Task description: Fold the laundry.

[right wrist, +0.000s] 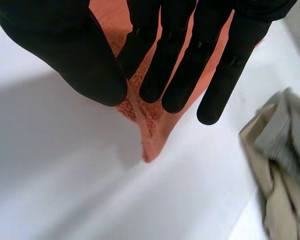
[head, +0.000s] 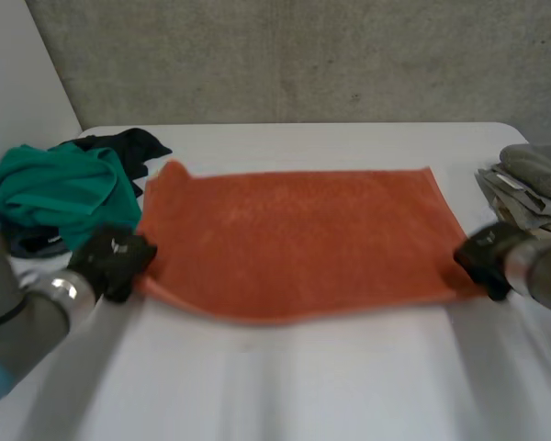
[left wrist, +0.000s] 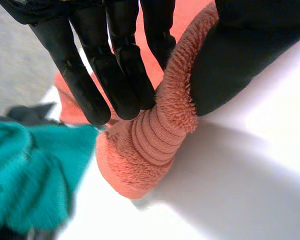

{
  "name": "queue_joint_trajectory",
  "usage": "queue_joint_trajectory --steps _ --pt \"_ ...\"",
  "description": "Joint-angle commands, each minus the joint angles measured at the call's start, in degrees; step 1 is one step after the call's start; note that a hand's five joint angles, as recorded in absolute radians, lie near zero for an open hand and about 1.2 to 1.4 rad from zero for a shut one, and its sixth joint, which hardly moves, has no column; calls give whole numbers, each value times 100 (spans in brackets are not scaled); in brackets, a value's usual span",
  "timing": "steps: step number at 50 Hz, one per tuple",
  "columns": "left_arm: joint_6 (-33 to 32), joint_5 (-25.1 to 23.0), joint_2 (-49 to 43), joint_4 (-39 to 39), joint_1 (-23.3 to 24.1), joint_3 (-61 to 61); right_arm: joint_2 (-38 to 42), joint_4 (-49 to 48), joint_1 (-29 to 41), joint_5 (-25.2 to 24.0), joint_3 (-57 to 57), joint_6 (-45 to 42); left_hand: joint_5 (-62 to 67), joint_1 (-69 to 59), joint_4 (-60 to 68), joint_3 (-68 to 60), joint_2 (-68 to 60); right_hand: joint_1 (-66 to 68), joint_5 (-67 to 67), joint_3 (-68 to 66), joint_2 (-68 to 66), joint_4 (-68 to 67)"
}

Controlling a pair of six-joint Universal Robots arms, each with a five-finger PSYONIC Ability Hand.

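An orange towel (head: 294, 239) lies spread flat across the middle of the white table (head: 285, 377). My left hand (head: 110, 259) is at its near left corner. In the left wrist view the bunched towel edge (left wrist: 150, 145) is pinched between the straight fingers (left wrist: 110, 75) and the thumb. My right hand (head: 482, 255) is at the near right corner. There the towel corner (right wrist: 150, 120) sticks out from between the fingers (right wrist: 180, 60) and the thumb, which pinch it.
A green garment (head: 60, 188) lies heaped at the table's left, close beside my left hand (left wrist: 25, 175), with a black cloth (head: 124, 145) behind it. A grey and beige pile of cloth (head: 528, 184) sits at the right edge, near my right hand (right wrist: 282, 165).
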State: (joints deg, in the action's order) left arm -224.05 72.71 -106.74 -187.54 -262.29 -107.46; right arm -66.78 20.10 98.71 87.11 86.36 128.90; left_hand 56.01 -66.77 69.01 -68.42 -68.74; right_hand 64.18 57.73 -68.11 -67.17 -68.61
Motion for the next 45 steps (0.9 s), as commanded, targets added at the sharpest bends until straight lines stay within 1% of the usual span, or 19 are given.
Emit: queue_joint_trajectory --steps 1,3,5,8,10,12,15,17,18,21,22,29,36,37,38,39,40,41,45 --pt "-763 -38 1533 1544 -173 -1154 -2065 399 -458 -18 1620 -1480 1399 -1323 1099 -1158 -1126 1582 1227 -1189 -1283 -1139" --pt "-859 -81 1568 1554 -226 -1076 -2295 294 -484 -80 1656 -1561 1399 -1323 1099 -1158 -1126 1582 1227 -1189 -1283 -1139" --pt "-877 -125 1481 1397 -278 -848 -2252 197 -476 -132 1534 -1412 1399 -1323 1099 -1158 -1126 1582 1227 -1189 -1283 -1139" --pt "-825 -170 885 861 -209 -303 -1647 -75 -458 -212 1130 -999 1399 -1323 1099 -1158 -1126 1582 1227 -1189 -1283 -1139" --pt "-790 -134 402 544 -130 118 -718 -496 -336 -308 525 -517 1399 -1323 1099 -1158 -1126 1582 1227 -1189 -1283 -1139" --pt "-754 -126 -73 289 11 610 -268 -786 -126 -274 68 -253 1399 -1323 1099 -1158 -1126 1582 1227 -1189 -1283 -1139" --pt "-719 -99 -583 69 152 1156 76 -1068 148 -212 -381 -137 1399 -1323 1099 -1158 -1126 1582 1227 -1189 -1283 -1139" --pt "-658 -38 -1092 -45 239 1769 541 -1350 306 -46 -821 -119 1399 -1323 1099 -1158 -1126 1582 1227 -1189 -1283 -1139" --pt "-631 -3 -1364 -63 292 2112 813 -1481 367 103 -1057 -119 1399 -1323 1099 -1158 -1126 1582 1227 -1189 -1283 -1139" --pt "-614 67 -1709 -64 345 2544 1279 -1754 412 402 -1558 -102 1399 -1323 1099 -1158 -1126 1582 1227 -1189 -1283 -1139" --pt "-596 94 -1971 -64 380 2912 1377 -1825 412 438 -1682 -102 1399 -1323 1099 -1158 -1126 1582 1227 -1189 -1283 -1139" --pt "-526 375 -3009 -2 442 4293 2211 -2264 675 447 -2735 -137 1399 -1323 1099 -1158 -1126 1582 1227 -1189 -1283 -1139" --pt "-482 498 -3432 -55 468 4875 3118 -2440 737 518 -3836 -154 1399 -1323 1099 -1158 -1126 1582 1227 -1189 -1283 -1139" --pt "-491 507 -3511 -63 477 4954 3292 -2449 746 587 -4098 -154 -947 1023 -1247 1188 1219 -1826 -2181 2219 2125 2269" --pt "-491 525 -3547 -64 503 5006 3399 -2432 746 692 -4248 -137 -5601 5677 -5901 5842 5874 -5418 -5773 5811 5717 5861" --pt "-491 516 -3547 -64 530 5042 3434 -2414 746 754 -4302 -128 -5483 5559 -5783 5724 5755 -5418 -5773 5811 5717 5861" --pt "-482 525 -3547 -64 565 5077 3452 -2414 755 825 -4364 -111 -4663 4739 -4963 4904 4935 -5418 -5773 5811 5717 5861" --pt "-473 542 -3547 -72 626 5147 3418 -2423 807 973 -4416 -67 -5601 5677 -5901 5842 5874 -5418 -5773 5811 5717 5861" --pt "-315 560 -3346 -46 758 5139 2997 -2353 869 1177 -4356 310 -5601 5677 -5901 5842 5874 -5418 -5773 5811 5717 5861"
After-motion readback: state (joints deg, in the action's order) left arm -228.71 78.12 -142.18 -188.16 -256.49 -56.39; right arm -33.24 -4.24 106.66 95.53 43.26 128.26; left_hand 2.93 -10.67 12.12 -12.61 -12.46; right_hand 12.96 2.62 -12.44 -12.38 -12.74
